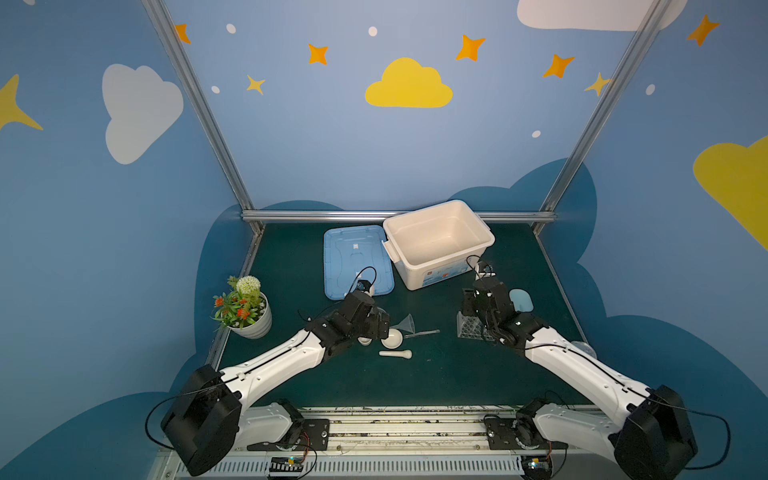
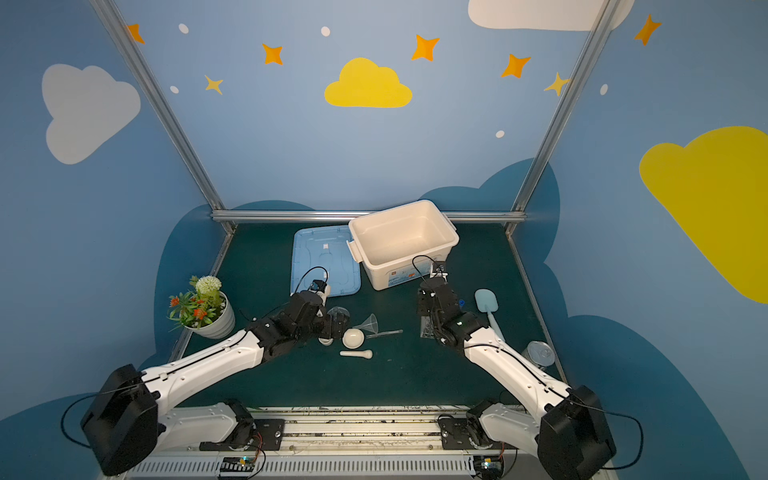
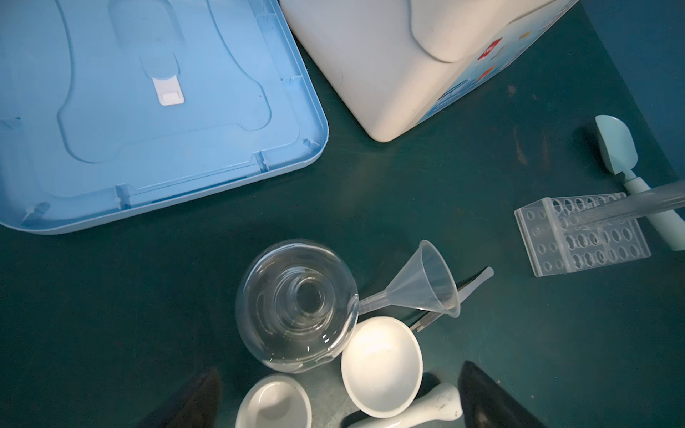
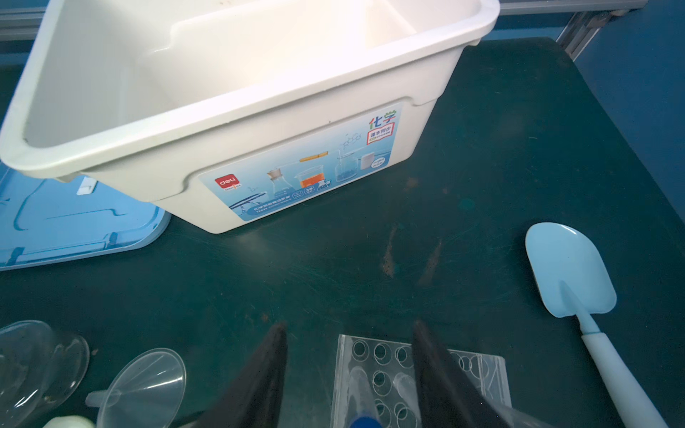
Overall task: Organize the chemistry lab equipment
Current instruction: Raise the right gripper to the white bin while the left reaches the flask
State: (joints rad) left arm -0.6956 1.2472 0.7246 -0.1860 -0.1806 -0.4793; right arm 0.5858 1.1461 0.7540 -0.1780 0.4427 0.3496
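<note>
While right gripper (image 4: 349, 324) stands part-open, fingers clear on either side of blue-capped test tube (image 4: 361, 394), tube sits in clear grid-holed rack (image 4: 482, 370). Risk: finger snags cap on withdrawal, tips light rack. Left gripper (image 3: 341, 367) wide, empty, above white mortar (image 3: 381, 365). Adjacent flask (image 3: 296, 304) could topple if nudged.

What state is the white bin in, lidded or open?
Open. The white bin shows its bare interior in both top views, and its blue lid lies flat beside it.
</note>
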